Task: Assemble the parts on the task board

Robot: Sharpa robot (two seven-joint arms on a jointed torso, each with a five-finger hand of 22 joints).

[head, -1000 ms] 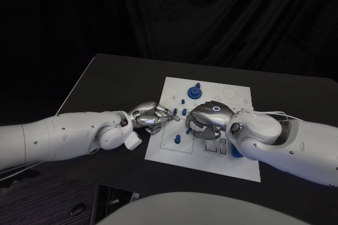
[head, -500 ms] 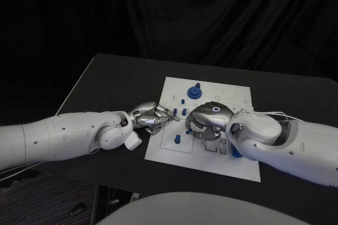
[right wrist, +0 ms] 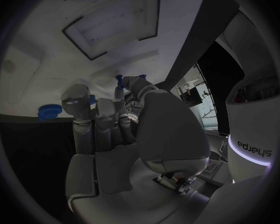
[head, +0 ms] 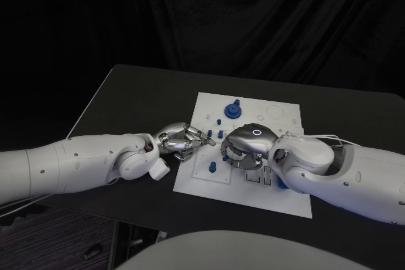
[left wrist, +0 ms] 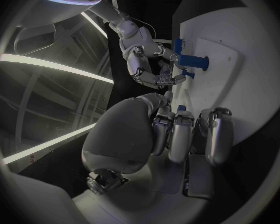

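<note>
Task board (head: 253, 191) on black table (head: 135, 100)

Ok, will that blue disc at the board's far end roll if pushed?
Probably not: the disc seems to lie flat on the board. It looks rigid and small, so likely light. The peg beside it might block a slide.

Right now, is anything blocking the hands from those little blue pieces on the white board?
Nothing visible does. The left hand and right hand are both at the white task board, right beside the small blue parts.
</note>
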